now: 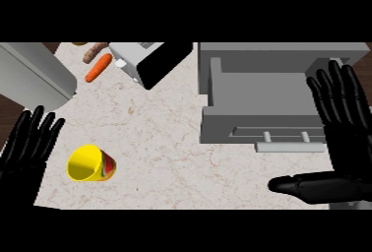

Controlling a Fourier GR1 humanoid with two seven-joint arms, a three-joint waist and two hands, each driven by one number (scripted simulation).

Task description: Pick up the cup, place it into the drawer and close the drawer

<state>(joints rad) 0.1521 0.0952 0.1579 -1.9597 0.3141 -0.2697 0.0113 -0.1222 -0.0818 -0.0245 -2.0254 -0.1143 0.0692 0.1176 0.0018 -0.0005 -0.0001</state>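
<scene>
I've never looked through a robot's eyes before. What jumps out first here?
The bright yellow cup with a red band stands out at lower left on the pale marbled counter. Two black hands frame the view with straight fingers: the left hand beside the cup, the right hand by the open grey drawer. An orange carrot lies at upper left.

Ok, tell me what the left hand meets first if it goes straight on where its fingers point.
Likely the grey box just ahead of the left hand; their heights are unclear.
</scene>
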